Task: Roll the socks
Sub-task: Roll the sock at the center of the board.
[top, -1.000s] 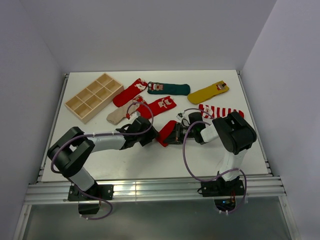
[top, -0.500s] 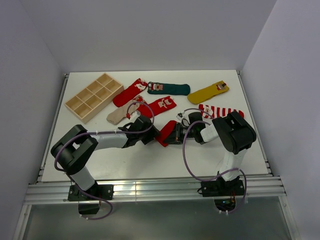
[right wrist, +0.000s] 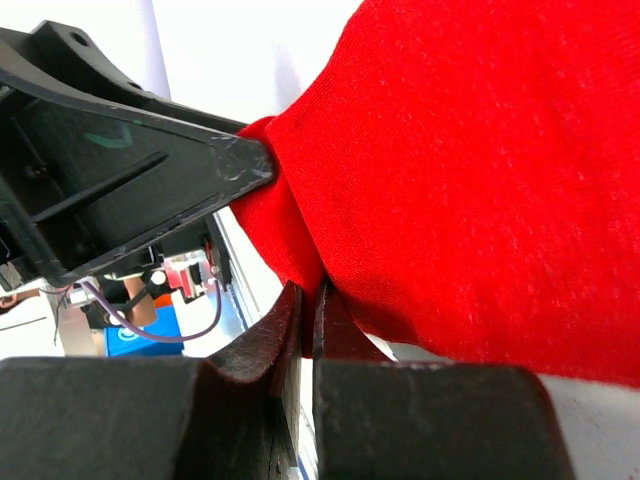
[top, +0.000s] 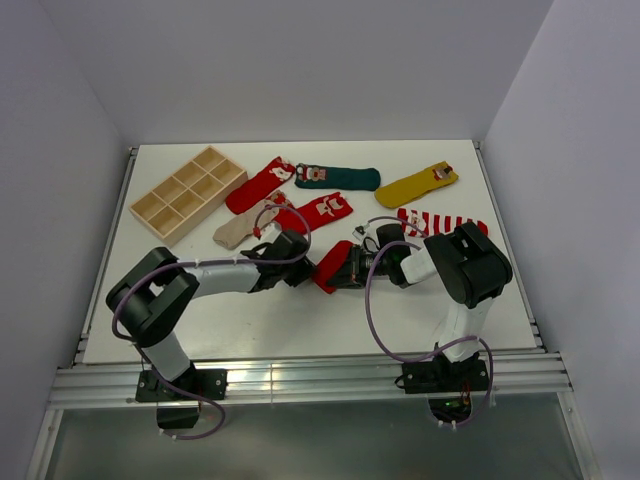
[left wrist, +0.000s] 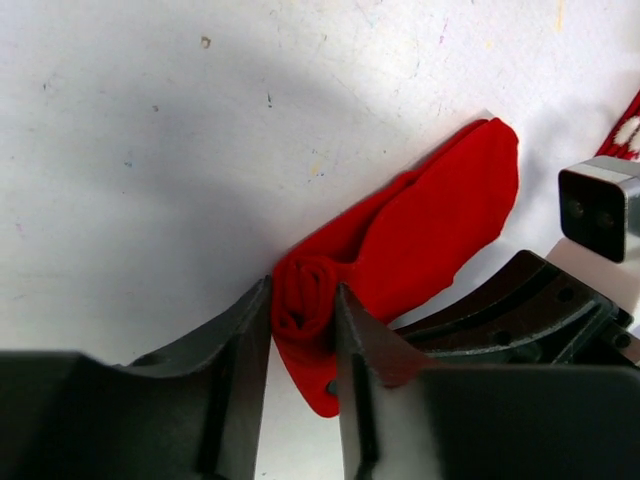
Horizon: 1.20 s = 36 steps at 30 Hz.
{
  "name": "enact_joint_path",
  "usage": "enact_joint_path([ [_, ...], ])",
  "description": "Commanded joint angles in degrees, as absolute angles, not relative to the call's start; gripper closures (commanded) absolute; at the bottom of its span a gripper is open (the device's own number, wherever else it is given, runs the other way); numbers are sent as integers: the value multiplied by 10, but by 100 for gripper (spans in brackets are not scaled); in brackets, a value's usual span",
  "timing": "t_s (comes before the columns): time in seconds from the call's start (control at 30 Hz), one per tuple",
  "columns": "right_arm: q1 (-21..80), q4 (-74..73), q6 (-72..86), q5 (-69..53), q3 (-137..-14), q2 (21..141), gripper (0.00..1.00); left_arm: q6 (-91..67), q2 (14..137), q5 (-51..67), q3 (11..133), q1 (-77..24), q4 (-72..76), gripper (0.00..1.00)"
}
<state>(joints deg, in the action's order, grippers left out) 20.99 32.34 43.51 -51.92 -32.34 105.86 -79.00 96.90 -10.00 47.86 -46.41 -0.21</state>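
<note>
**One sock mid-roll, six lying flat**

Step in hand: rolling the red sock (left wrist: 430,220) near the middle of the desk (top: 300,320), just in front of both arms.

- Left gripper (left wrist: 303,300): clamped on the rolled end. The coil sits between the two fingers and touches both. So far it looks like only a short, tight coil.
- Right gripper (right wrist: 308,300): jaws together, pinching a thin fold of the same sock at its edge. The rest of the fabric spreads flat beyond the fingers.
- The sock lies between the two grippers, coil on the left-arm side and loose tail running away up the desk in the left wrist view.

Next move, my read:
- The left gripper has to turn or walk the coil along the tail.
- The right gripper keeps the fabric taut, then lets go before the roll reaches it.
- Risk: the coil springs open if the left grip slackens.

Farther back, none rolled:
- striped sock (top: 445,222), just behind the right arm
- beige sock (top: 240,230) and second red sock (top: 315,212)
- third red sock (top: 258,185), dark green sock (top: 338,177) and mustard sock (top: 415,184)
- wooden tray (top: 187,193) at far left; its compartments look bare
</note>
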Motion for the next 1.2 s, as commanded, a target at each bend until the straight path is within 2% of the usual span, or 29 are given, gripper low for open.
enact_joint_path([
  [0.0,206,249,403,-426,-315,1083,100,-789,981,-125,505,-473,-55,67],
  [0.17,207,259,410,-425,-309,1089,100,-783,995,-122,526,-476,-69,76],
  [0.3,207,265,408,-421,-305,1091,100,-773,1009,-116,546,-478,-84,93],
  [0.37,207,259,398,-412,-301,1078,96,-763,1017,-118,562,-477,-105,100],
  [0.43,208,251,389,-392,-292,1045,91,-754,1022,-123,582,-479,-126,100],
  [0.57,216,208,349,-336,-284,961,70,-722,1042,-127,620,-479,-185,100],
  [0.7,242,154,305,-245,-281,842,58,-693,1067,-129,663,-479,-235,100],
  [0.9,336,91,236,-50,-283,726,55,-656,1102,-124,722,-478,-293,100],
  [1.17,430,127,170,49,-271,691,58,-621,1126,-124,768,-479,-333,100],
])
